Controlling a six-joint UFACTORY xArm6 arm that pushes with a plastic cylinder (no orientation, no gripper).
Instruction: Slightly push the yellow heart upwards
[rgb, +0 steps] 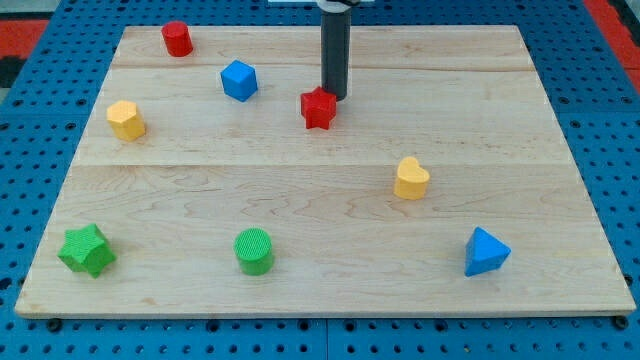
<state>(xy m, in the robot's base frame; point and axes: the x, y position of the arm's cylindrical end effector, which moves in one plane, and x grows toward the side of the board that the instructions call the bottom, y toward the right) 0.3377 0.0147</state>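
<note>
The yellow heart (411, 179) sits right of the middle of the wooden board (300, 200), lying flat with its two bumps toward the view's top and its point toward the bottom. The arm has no pincer, just a dark rod holding nothing. The tip (334, 96) rests against the red star block (318, 108), well apart from the heart. The rod's top is cut off by the view's edge. The blocks look smooth, but the green cylinder (254, 250) has fine ridges.
</note>
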